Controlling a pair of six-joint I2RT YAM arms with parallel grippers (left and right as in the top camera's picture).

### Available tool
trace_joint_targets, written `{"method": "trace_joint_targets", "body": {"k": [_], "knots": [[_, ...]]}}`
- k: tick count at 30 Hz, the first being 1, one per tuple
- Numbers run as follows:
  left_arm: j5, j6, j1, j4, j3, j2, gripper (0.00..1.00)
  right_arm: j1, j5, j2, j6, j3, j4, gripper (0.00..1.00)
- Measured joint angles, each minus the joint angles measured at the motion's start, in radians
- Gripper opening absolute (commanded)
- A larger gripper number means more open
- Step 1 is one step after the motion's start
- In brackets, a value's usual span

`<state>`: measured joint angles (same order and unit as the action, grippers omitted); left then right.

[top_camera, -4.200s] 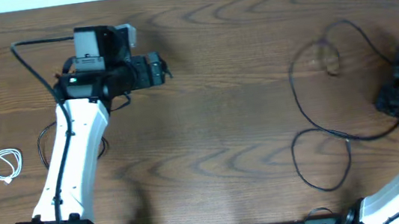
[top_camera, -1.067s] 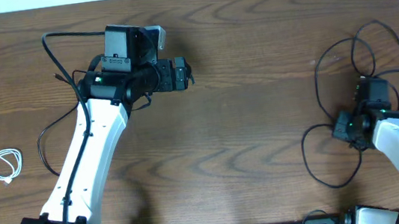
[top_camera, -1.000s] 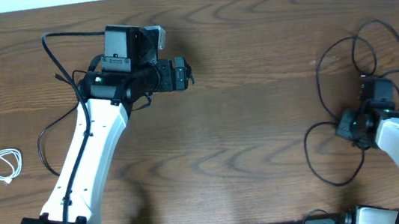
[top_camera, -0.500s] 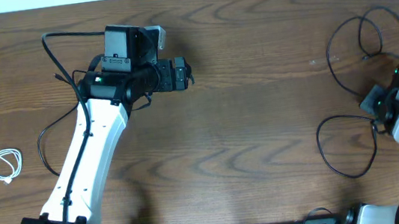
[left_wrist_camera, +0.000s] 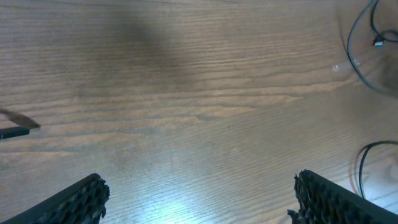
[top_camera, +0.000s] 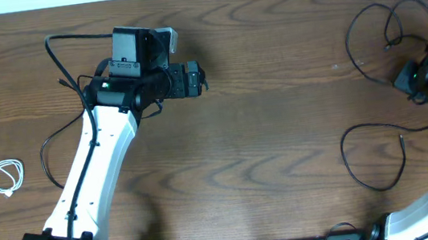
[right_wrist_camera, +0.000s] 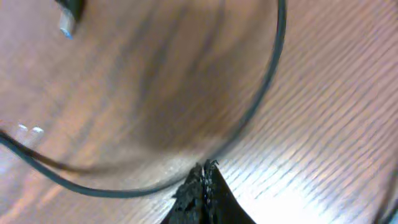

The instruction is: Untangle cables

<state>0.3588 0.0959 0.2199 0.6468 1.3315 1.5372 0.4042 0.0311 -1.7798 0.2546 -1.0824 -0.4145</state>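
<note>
Two black cables [top_camera: 342, 152], one white cable [top_camera: 4, 178]

The right gripper [top_camera: 405, 80], closed on the black cables [top_camera: 349, 44], has travelled from the centre right of the frame, where it was a second ago, to the upper right edge. The cables have been dragged with it. Their upper loop, formerly nearer the middle, now lies toward the upper right corner. The lower loop [top_camera: 345, 153] has slid rightward, and a plug end [top_camera: 401, 138] now lies inside it. The left gripper [top_camera: 200, 79] has shifted right and slightly down from its first position in the upper left.
</note>
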Motion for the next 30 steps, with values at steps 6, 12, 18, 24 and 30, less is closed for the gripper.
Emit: {"method": "trace_joint_targets", "body": {"k": [6, 12, 18, 24, 30], "knots": [[-0.002, 0.000, 0.000, 0.000, 0.000, 0.000, 0.96, 0.004, -0.126, 0.000, -0.044, -0.058, -0.195, 0.01], [-0.002, 0.000, 0.000, 0.000, 0.000, 0.000, 0.96, -0.009, -0.324, 0.000, -0.144, -0.059, -0.403, 0.01], [-0.002, 0.000, 0.000, 0.000, 0.000, 0.000, 0.96, -0.074, -0.414, 0.000, -0.255, -0.060, -0.584, 0.01], [-0.002, 0.000, 0.000, 0.000, 0.000, 0.000, 0.96, -0.135, -0.408, 0.000, -0.303, -0.056, -0.636, 0.01], [-0.002, 0.000, 0.000, 0.000, 0.000, 0.000, 0.96, -0.168, -0.346, 0.000, -0.290, -0.009, -0.666, 0.01]]}}
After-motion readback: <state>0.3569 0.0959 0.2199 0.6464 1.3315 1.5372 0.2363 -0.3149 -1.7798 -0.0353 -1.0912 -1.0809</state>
